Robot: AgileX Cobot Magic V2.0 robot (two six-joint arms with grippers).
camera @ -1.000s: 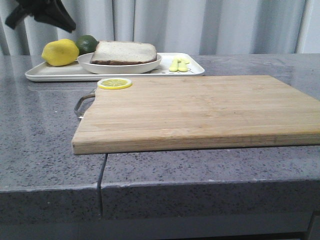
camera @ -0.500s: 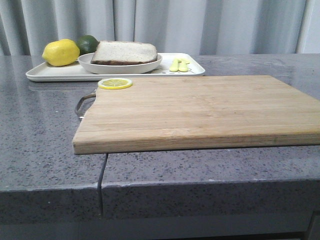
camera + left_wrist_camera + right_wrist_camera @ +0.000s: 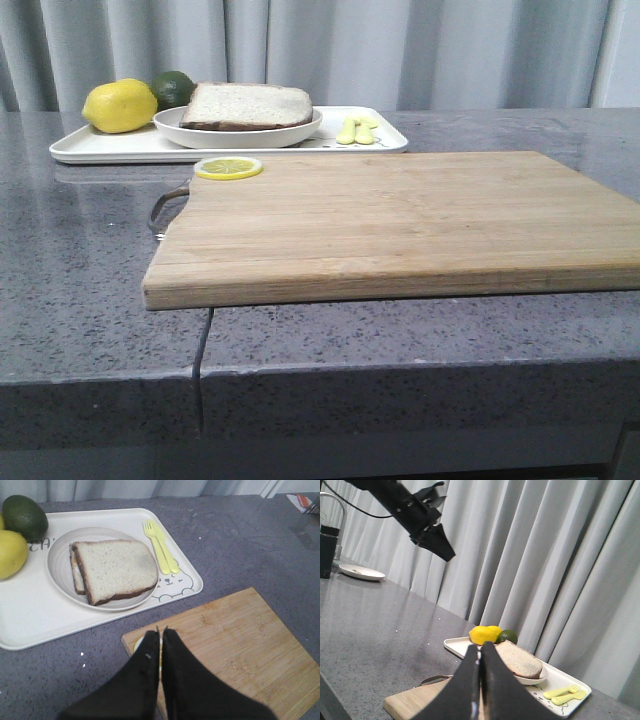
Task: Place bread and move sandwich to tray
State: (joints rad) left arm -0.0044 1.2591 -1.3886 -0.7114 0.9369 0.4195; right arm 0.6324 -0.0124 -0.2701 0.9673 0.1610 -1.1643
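The sandwich (image 3: 111,570) sits topped on its plate in the tray (image 3: 30,620); the job looks done. Both tools (image 3: 160,630) (image 3: 480,647) hang pressed together, empty.

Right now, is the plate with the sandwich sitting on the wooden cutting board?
No, the sandwich on its plate rests on the tray, while the cutting board holds only a lemon slice.
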